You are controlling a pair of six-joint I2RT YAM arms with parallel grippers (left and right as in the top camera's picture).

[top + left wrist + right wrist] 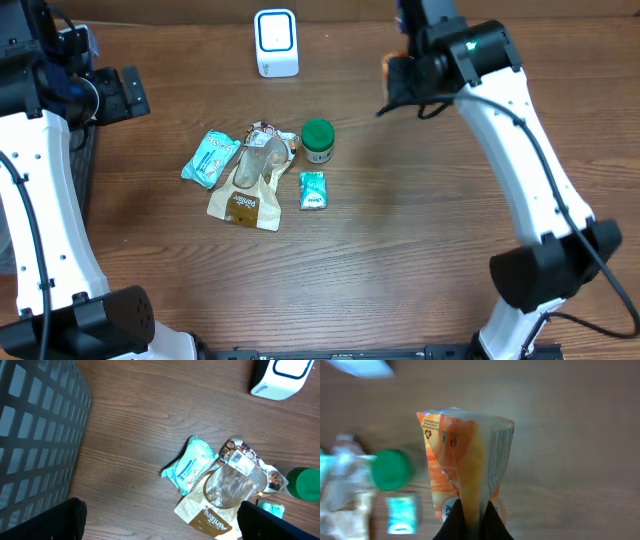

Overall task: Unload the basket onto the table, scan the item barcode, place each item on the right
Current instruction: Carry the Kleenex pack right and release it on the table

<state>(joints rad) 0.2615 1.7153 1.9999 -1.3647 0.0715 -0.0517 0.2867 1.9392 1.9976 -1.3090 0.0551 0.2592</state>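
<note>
The right gripper is pressed together on the lower edge of a creased orange foil packet, pinching it upright in front of the wrist camera, above the desk. Only the dark fingertips show; the rest is cut off by the bottom edge. Fine printed lines run down the packet's right flank, too blurred to tell whether they are a barcode. From overhead the packet is mostly hidden behind the arm's black wrist, leaving an orange sliver. It sits to the right of the white box-shaped scanner, apart from it, near the far edge of the brown wooden desk.

The left gripper is spread wide with nothing between its fingers, which are cropped at the bottom corners, near a dark mesh basket. Mid-desk lies a heap: a teal wrapped pack, a clear crumpled plastic piece over a tan paper pouch, a green-lidded jar and a small teal sachet. What lies under the clear piece is the tan pouch.
</note>
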